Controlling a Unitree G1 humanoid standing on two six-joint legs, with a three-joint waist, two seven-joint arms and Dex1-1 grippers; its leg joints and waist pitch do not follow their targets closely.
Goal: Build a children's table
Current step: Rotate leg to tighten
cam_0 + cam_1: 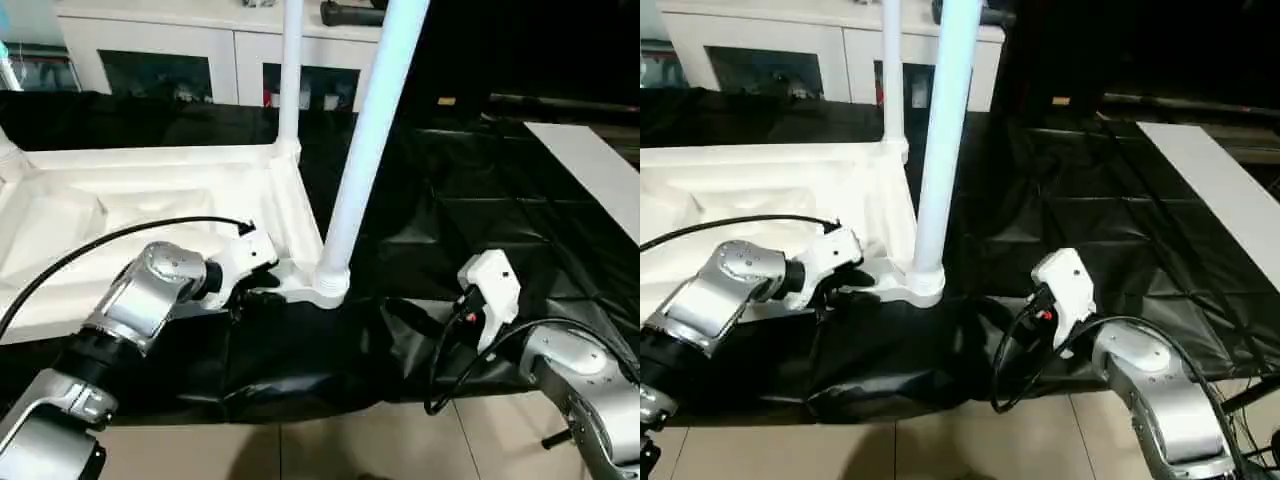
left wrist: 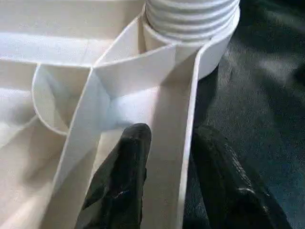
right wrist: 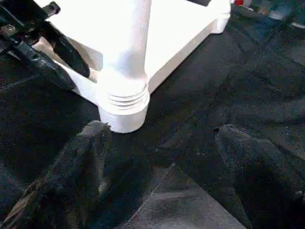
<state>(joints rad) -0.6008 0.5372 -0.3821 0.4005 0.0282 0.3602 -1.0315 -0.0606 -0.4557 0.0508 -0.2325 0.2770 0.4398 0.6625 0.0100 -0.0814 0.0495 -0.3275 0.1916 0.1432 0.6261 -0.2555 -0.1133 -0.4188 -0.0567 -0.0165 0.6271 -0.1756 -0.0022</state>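
Note:
The white tabletop (image 1: pixel 120 200) lies ribbed side up on a black cloth. One white leg (image 1: pixel 365 140) stands in the near right corner socket (image 1: pixel 330 285), its threads showing at the collar (image 2: pixel 190 19). Another leg (image 1: pixel 291 70) stands in the far right corner. My left gripper (image 2: pixel 169 133) straddles the tabletop's front rim wall just beside the near socket, one finger (image 2: pixel 128 162) inside and the other outside, shut on that wall. My right gripper (image 3: pixel 162 162) is open and hangs low over the cloth, a short way from the near leg's base (image 3: pixel 124 102).
A white cabinet with glass doors (image 1: pixel 170 40) stands behind the work. A flat white board (image 1: pixel 590 170) lies at the far right on the black cloth (image 1: pixel 450 200). Tiled floor (image 1: pixel 350 450) shows along the near edge. Black cables loop from both wrists.

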